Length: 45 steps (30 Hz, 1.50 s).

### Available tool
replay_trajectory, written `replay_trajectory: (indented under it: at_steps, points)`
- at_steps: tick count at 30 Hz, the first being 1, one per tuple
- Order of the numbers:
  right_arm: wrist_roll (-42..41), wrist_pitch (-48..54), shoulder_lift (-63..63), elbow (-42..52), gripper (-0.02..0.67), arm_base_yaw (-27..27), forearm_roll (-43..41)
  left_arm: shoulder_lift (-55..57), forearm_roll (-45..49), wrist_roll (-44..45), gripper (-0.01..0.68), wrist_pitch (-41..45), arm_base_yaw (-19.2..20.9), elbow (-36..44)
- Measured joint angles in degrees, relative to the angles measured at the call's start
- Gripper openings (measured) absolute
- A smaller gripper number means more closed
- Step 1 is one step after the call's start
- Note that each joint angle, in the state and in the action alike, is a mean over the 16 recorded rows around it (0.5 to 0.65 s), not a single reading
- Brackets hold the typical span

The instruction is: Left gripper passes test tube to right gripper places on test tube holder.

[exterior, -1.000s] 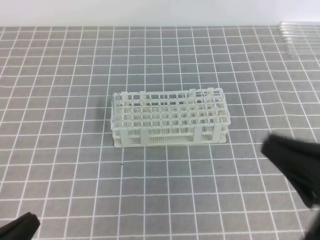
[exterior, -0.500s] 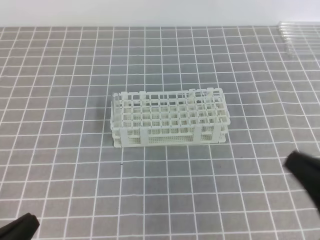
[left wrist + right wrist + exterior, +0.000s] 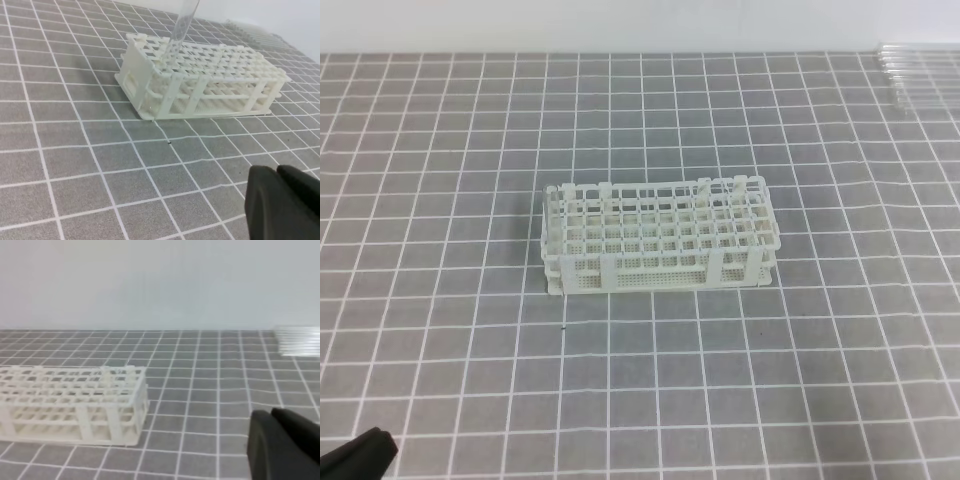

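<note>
The white test tube holder (image 3: 660, 238) stands on the checked mat in the middle of the high view. In the left wrist view a clear test tube (image 3: 179, 31) stands upright in a hole near the left end of the holder (image 3: 210, 80), free of both grippers. I cannot make the tube out in the high view. The left gripper (image 3: 360, 452) shows only as a black tip at the bottom left corner, far from the holder. Its fingers (image 3: 276, 170) meet with nothing between them. The right gripper (image 3: 271, 413) is outside the high view; its fingers are together and empty, right of the holder (image 3: 75, 400).
Several spare glass tubes (image 3: 915, 72) lie side by side at the far right edge of the mat, also seen as the tubes (image 3: 299, 340) in the right wrist view. A white wall borders the back of the grey checked mat (image 3: 440, 330).
The right gripper has drawn back to the lower right and left the high view. The left gripper's tip and the holder have stayed put.
</note>
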Motion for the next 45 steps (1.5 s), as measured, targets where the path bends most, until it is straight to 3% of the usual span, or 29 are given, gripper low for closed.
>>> replay_trajectory:
  at_steps: [7,17,33,45]
  points:
    - [0.0,6.6,-9.4,2.3,-0.013,-6.0,1.8,0.0,0.0,0.0,-0.001,0.0,0.0,0.0]
    - [0.1,7.5,-13.0,4.5,-0.013,-7.5,2.5,-0.2,0.0,0.0,-0.001,0.2,0.0,-0.1]
    - [15.3,11.0,-13.0,5.0,-0.013,-7.4,-19.9,-0.1,0.0,0.0,-0.001,0.2,0.0,0.0]
    - [18.1,16.2,-13.0,5.0,-0.013,-7.4,-21.8,-0.1,0.0,0.0,-0.001,0.2,0.0,-0.1]
